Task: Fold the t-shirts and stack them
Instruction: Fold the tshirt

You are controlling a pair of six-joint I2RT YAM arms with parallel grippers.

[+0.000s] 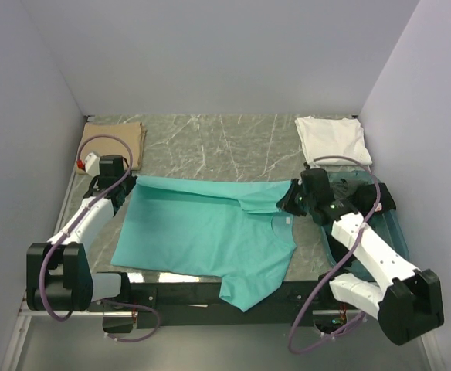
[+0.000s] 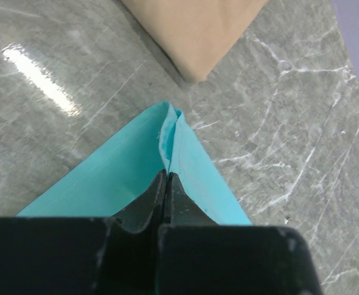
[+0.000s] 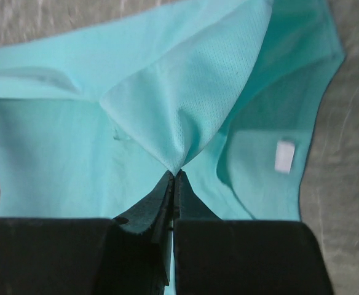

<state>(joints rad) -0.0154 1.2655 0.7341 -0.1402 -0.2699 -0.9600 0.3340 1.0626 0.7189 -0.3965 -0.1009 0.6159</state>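
From here I see the left arm reaching forward from its base at the near-left corner, forearm sloping along the left side of the table (image 1: 210, 143), wrist tipped down toward the marble-patterned top. The left gripper (image 2: 167, 177) has its jaws pressed fully together on the far-left corner of the teal t-shirt (image 1: 202, 228), and a small ridge of cloth stands up just past the fingertips. My right arm rises from the near-right corner, bends at a raised elbow and angles back toward the left, so its wrist hangs over the right part of that shirt. The right gripper (image 3: 174, 175) is likewise clamped tight, pinching a peak of the teal cloth that fans out from its tips like a tent. A white label (image 3: 283, 155) inside the neck lies just to its right. The shirt lies spread across the middle of the table, its far edge running between the two grippers and one sleeve hanging over the near edge. The folded tan t-shirt (image 1: 113, 143) sits in the far-left corner, near the left gripper but apart from it. The folded white t-shirt (image 1: 332, 139) is in the far-right corner. A blue-green tub (image 1: 393, 226) shows partly beneath the right arm.
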